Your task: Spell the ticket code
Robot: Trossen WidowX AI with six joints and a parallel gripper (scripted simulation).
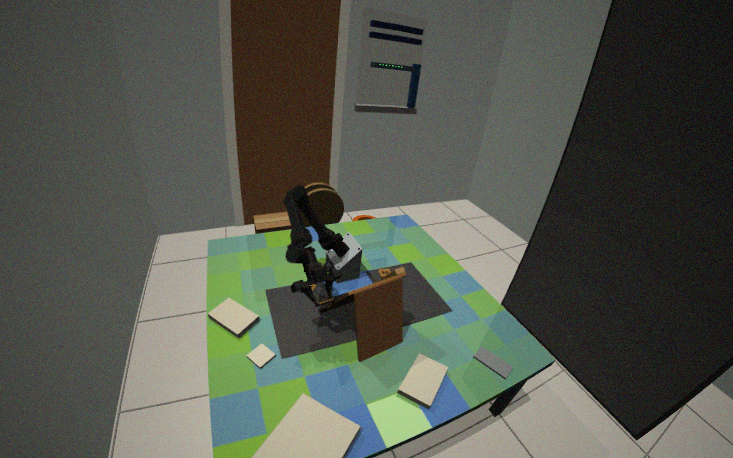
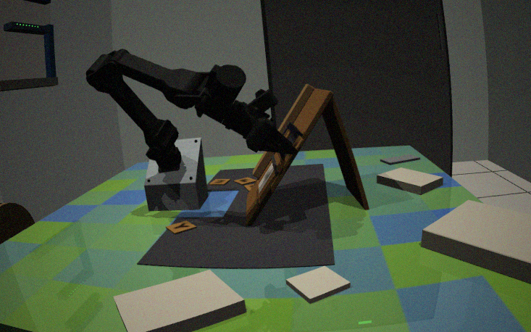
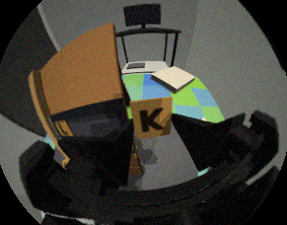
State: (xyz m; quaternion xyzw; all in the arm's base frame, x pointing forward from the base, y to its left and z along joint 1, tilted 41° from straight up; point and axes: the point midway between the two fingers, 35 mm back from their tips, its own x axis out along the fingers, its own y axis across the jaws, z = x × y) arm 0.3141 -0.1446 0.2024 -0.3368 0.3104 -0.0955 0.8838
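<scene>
Near the middle of the bench, against the sloped board (image 2: 300,119), the K tile (image 3: 151,119) is held clamped in the gripper (image 2: 283,144). It is judged light, stiff and smooth, so it is best pinched by its side edges.

orange k tile (image 3: 151,118) is clamped upright in the hand (image 3: 143,135) against the tilted wooden board (image 2: 290,135).

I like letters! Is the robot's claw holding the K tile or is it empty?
Holding it. The gripper is shut on the K tile, right beside the leaning board.
</scene>
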